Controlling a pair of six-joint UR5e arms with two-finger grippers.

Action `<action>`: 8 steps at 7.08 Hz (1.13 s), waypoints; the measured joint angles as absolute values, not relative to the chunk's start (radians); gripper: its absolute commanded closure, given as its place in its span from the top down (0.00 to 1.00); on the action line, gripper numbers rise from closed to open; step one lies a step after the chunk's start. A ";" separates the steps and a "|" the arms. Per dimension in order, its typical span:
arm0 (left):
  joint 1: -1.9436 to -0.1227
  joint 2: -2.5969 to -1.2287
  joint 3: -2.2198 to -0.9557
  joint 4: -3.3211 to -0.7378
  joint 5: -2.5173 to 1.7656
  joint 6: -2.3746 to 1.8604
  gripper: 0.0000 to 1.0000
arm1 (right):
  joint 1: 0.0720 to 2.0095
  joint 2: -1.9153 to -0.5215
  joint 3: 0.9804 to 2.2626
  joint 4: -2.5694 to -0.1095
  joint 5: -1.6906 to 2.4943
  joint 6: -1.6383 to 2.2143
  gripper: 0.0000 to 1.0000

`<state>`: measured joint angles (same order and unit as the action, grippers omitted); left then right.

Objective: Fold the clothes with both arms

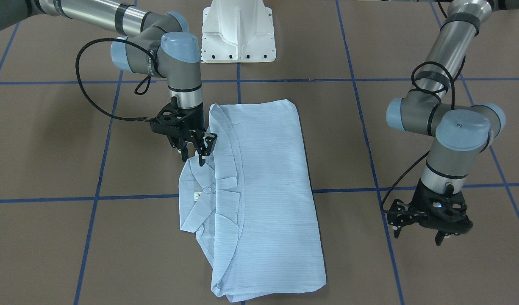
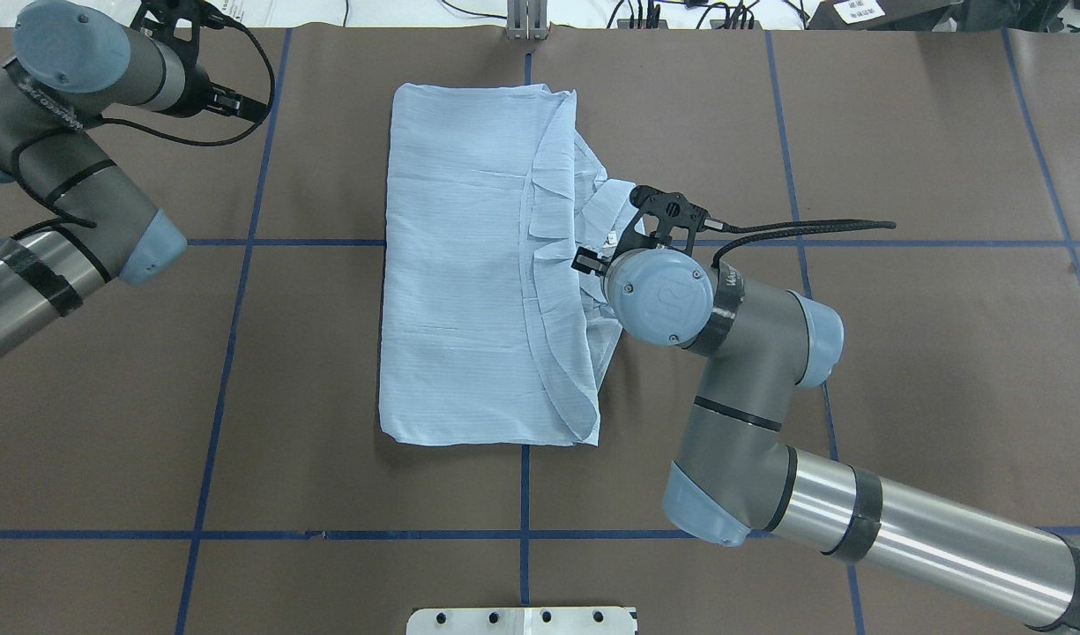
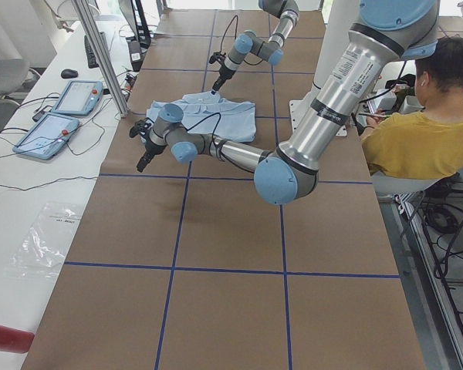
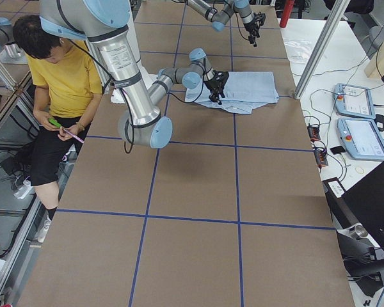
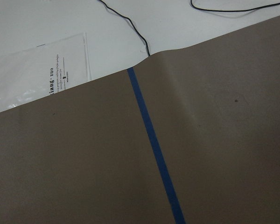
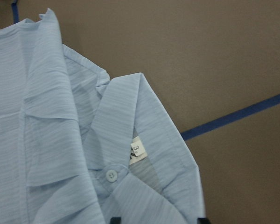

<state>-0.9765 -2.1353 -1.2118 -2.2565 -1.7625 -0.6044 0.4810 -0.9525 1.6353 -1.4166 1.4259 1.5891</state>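
— Seen from across the bench (image 1: 51, 148), how far along is it?
— The shirt (image 1: 267, 182) lies mid-bench, already narrowed to a long panel with no sleeve showing. Only the collar (image 1: 198, 199) pokes out on the robot's right. I'd judge the crosswise folds are left to do. The right gripper (image 1: 195, 153) hangs at the collar's edge, jaws parted, nothing pinched. The left gripper (image 1: 418, 233) is well apart from the cloth, jaws parted, empty.
— Overhead?
— Same long panel; the right wrist hides part of its own gripper.
— The side views?
— A seated operator (image 3: 417, 131) and teach pendants (image 3: 79, 96) beside the bench, none near the cloth.
— Left wrist?
— Bare bench, blue tape (image 5: 154, 144), and a plastic bag (image 5: 42, 74) beyond the edge.
— Right wrist?
— The collar, neck label (image 6: 136, 150) and button (image 6: 112, 175) sit just below, between widely spaced fingertips (image 6: 115, 219). That loose collar flap could spoil a neat fold.
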 measured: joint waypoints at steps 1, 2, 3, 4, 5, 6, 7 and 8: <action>-0.977 -2.135 -1.212 -2.256 -1.763 -0.604 1.00 | 0.480 -0.893 1.634 -1.497 1.443 1.534 1.00; -0.977 -2.134 -1.212 -2.257 -1.763 -0.604 1.00 | 0.463 -0.848 1.631 -1.563 1.451 1.476 1.00; -0.977 -2.134 -1.212 -2.256 -1.763 -0.604 1.00 | 0.431 -0.825 1.630 -1.622 1.454 1.386 1.00; -0.977 -2.134 -1.212 -2.256 -1.763 -0.604 1.00 | 0.395 -0.815 1.628 -1.678 1.455 1.285 1.00; -0.977 -2.134 -1.212 -2.256 -1.763 -0.604 1.00 | 0.361 -0.809 1.627 -1.731 1.456 1.195 1.00; -0.977 -2.133 -1.212 -2.256 -1.763 -0.604 1.00 | 0.332 -0.797 1.623 -1.774 1.455 1.129 0.87; -0.977 -2.131 -1.212 -2.256 -1.763 -0.604 1.00 | 0.310 -0.776 1.605 -1.805 1.454 1.089 0.56; -0.977 -2.129 -1.212 -2.256 -1.763 -0.605 1.00 | 0.299 -0.759 1.582 -1.822 1.452 1.057 0.48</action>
